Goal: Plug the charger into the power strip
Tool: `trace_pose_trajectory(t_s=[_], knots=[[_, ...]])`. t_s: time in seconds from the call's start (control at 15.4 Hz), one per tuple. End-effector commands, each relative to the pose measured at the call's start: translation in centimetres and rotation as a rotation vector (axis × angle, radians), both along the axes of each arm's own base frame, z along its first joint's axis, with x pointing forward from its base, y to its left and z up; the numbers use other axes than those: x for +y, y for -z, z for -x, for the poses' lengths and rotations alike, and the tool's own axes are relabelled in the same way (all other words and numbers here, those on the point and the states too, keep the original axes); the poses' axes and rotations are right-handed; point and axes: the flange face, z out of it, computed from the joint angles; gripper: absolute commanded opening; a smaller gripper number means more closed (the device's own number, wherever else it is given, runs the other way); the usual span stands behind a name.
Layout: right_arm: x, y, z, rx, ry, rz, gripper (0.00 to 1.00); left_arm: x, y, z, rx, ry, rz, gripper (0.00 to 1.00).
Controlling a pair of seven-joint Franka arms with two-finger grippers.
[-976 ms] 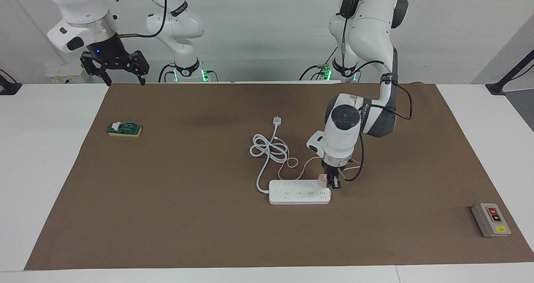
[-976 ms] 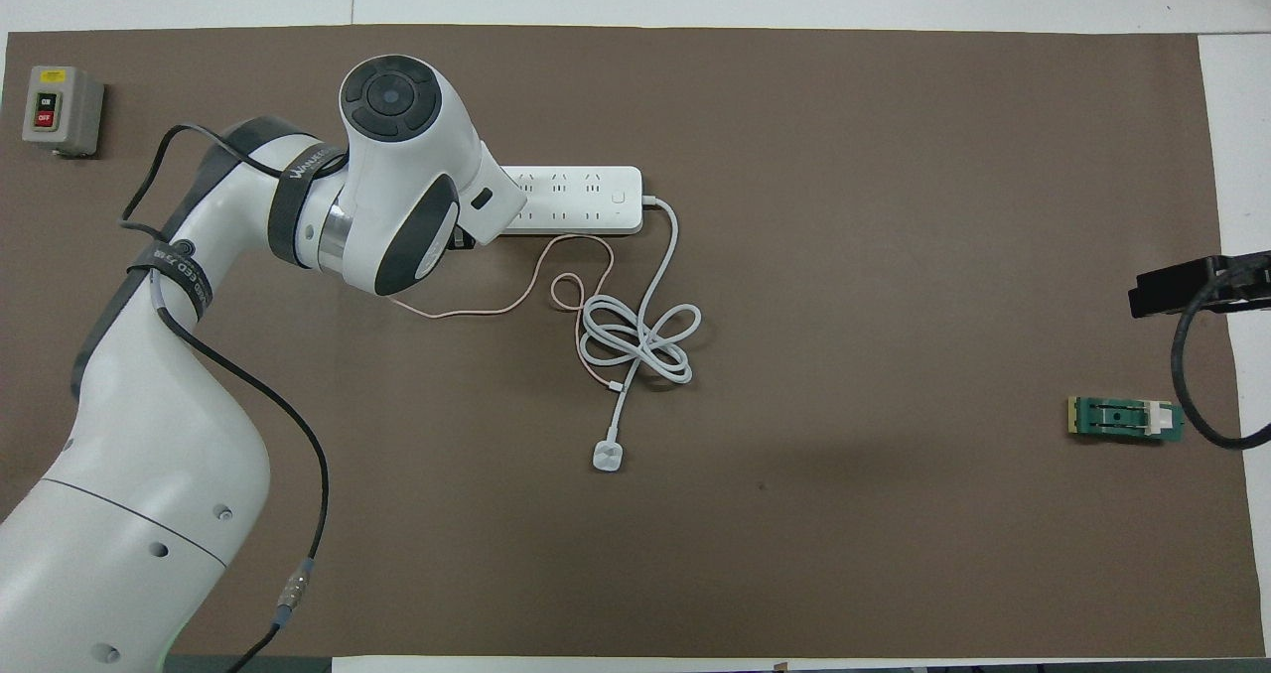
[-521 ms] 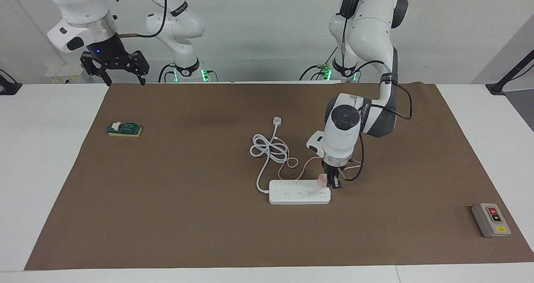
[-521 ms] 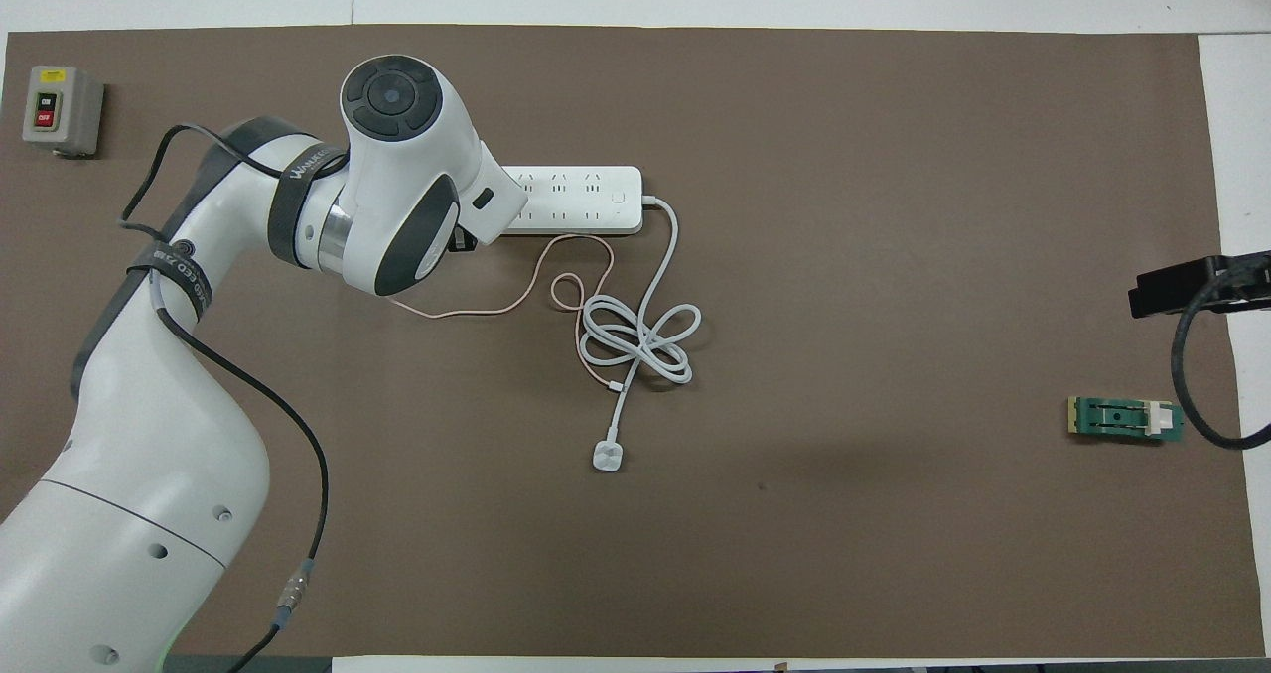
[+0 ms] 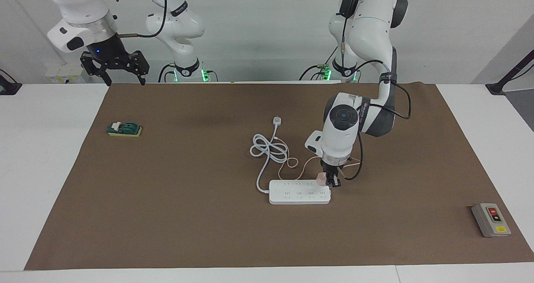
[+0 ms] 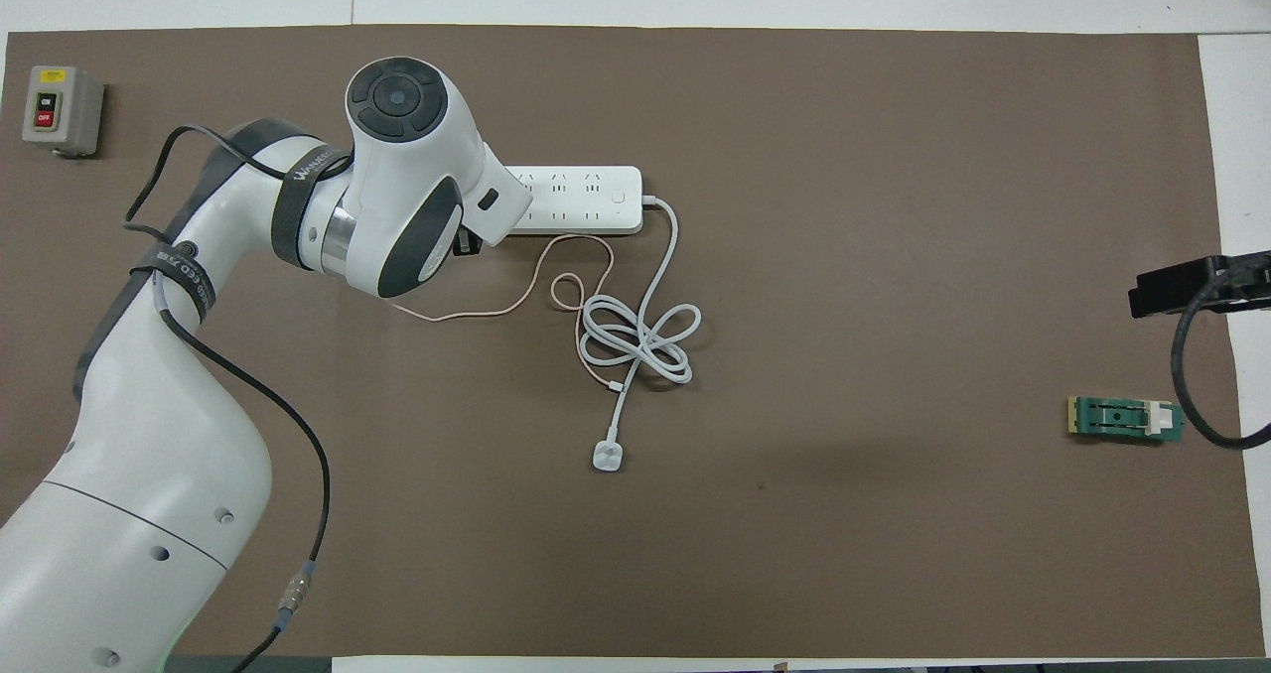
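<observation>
The white power strip (image 5: 298,192) lies flat mid-table, and it also shows in the overhead view (image 6: 586,200). My left gripper (image 5: 331,182) points down over the strip's end toward the left arm's end of the table, shut on the small pink charger (image 5: 321,178). The charger is at the strip's socket row nearer the robots; I cannot tell whether its prongs are in. Its thin pink cable (image 6: 496,306) trails toward the robots. From overhead my left wrist hides the charger. My right gripper (image 5: 121,68) waits open above the middle of the mat's edge at the right arm's end.
The strip's thick white cord (image 5: 270,149) lies coiled nearer the robots and ends in a small white plug (image 5: 277,120). A grey button box (image 5: 491,220) sits at the left arm's end. A green block (image 5: 124,129) sits at the right arm's end.
My left gripper, with the charger, has shifted very slightly toward the right arm's end of the table, along the strip. The right arm has not moved.
</observation>
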Motion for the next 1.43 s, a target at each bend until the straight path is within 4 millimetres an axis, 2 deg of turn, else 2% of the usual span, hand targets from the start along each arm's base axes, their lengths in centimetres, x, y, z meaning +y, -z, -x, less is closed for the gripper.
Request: trace_pose_trajectory(t_s=[0.0, 0.59, 0.85, 1.17, 1.37], knots=[[-0.4, -0.2, 0.6, 0.0, -0.013, -0.005, 1.0, 0.0, 1.5, 1.2, 0.026, -0.018, -0.002, 0.0], [-0.4, -0.2, 0.6, 0.0, -0.013, -0.005, 1.0, 0.3, 1.6, 0.1, -0.014, -0.026, 0.023, 0.0], [-0.4, -0.2, 0.6, 0.0, -0.013, -0.005, 1.0, 0.2, 3.2, -0.7, 0.004, -0.02, 0.008, 0.0], [-0.4, -0.2, 0.6, 0.0, -0.012, -0.004, 1.0, 0.3, 3.5, -1.2, 0.005, -0.021, 0.002, 0.0], [-0.4, -0.2, 0.6, 0.0, -0.013, -0.005, 1.0, 0.1, 4.7, -1.3, 0.016, -0.01, -0.017, 0.0]])
